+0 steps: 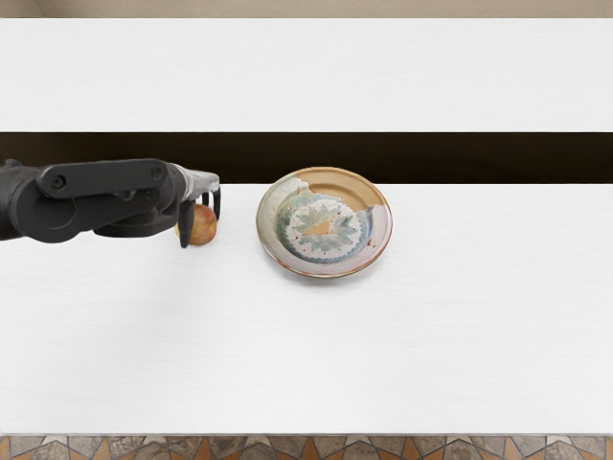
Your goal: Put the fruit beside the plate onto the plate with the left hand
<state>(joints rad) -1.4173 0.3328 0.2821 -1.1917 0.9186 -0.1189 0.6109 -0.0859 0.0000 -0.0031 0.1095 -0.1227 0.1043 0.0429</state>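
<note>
- Nearest the camera, a thin strip of patterned floor tiles (306, 448) showed below the tabletop's front edge.
- The front of the white tabletop (306, 364) carried nothing relevant to the task.
- Mid-table, left of centre: the fruit (204, 228), small, round and orange-red, sat on the tabletop just beside the plate's left edge, apart from it and not on it.
- The left robot hand (199, 213) was over the fruit with its dark fingers (185, 231) curled down around it, one on the near-left side and another at the far-right side. It looked closed on the fruit.
- The fruit looked to be resting on the surface, so probably gripped but not lifted.
- The left arm (86, 199) came in low from the left edge.
- The plate (272, 213), glazed with a star pattern, was centre-table and held nothing.
- Progress, as judged: reach done and grasp about made. Left to do: lift, carry right over the rim, set down, let go.
- The right arm was out of view.
- Behind the plate ran a dark gap (431, 158), with another white surface (306, 77) beyond it.
</note>
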